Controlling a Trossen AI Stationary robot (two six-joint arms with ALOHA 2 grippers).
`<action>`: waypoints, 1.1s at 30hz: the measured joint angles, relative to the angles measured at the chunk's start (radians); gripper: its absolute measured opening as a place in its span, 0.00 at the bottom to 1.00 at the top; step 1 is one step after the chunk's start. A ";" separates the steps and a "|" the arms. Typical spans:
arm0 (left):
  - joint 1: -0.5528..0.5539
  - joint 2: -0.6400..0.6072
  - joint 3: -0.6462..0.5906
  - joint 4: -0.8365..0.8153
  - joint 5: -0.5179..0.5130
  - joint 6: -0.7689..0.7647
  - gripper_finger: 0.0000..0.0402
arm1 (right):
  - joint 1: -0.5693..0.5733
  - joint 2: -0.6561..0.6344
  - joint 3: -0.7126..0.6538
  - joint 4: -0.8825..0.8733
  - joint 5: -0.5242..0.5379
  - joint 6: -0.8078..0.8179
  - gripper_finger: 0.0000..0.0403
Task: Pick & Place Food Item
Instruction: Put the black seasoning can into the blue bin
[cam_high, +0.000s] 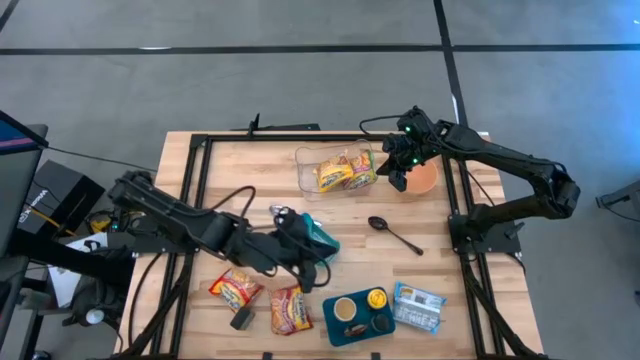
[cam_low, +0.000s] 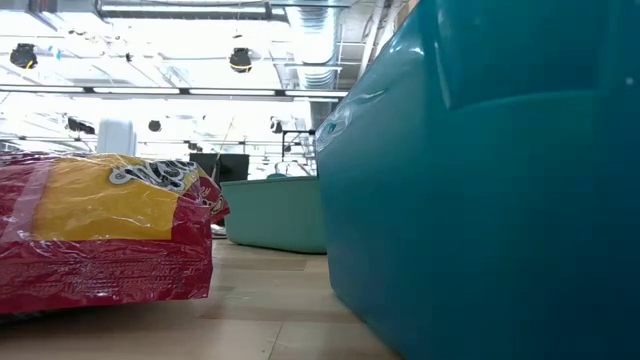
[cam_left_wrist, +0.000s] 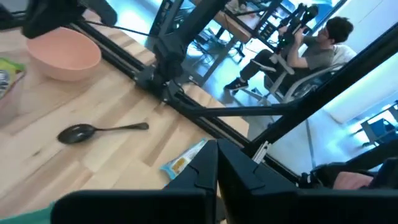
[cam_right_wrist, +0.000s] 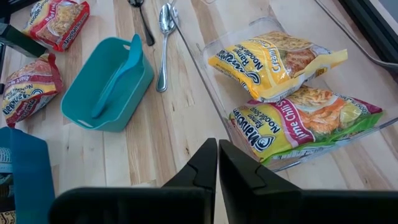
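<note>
Left arm nearest the loose ramen packets — right arm over the filled bin.

High view: the left gripper (cam_high: 300, 245), clenched and holding nothing visible, sits at lower centre beside the teal plastic tub (cam_high: 322, 240); two red-and-yellow ramen noodle packets (cam_high: 236, 288) lie just below it toward the bottom left, the right-hand one with its long axis up-down in frame. The right gripper (cam_high: 402, 165), clenched empty, hovers upper right by the clear plastic bin (cam_high: 305, 170). Low view: one packet fills the left, teal wall the right. Left wrist view: its fingers (cam_left_wrist: 205, 171) meet — a black spoon (cam_left_wrist: 99, 130) lies beyond. Right wrist view: two yellow noodle packets (cam_right_wrist: 273, 59) already lie in the bin.
</note>
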 joint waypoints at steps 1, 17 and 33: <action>0.000 -0.007 0.000 -0.024 0.000 -0.008 0.00 | 0.000 0.000 0.000 0.000 0.000 0.000 0.03; -0.078 -0.029 0.000 -0.759 0.530 -0.901 0.00 | 0.000 0.000 0.000 0.005 0.000 -0.002 0.03; -0.271 -0.028 0.000 -1.039 0.563 -1.362 0.00 | 0.000 0.000 0.000 0.026 0.000 0.001 0.03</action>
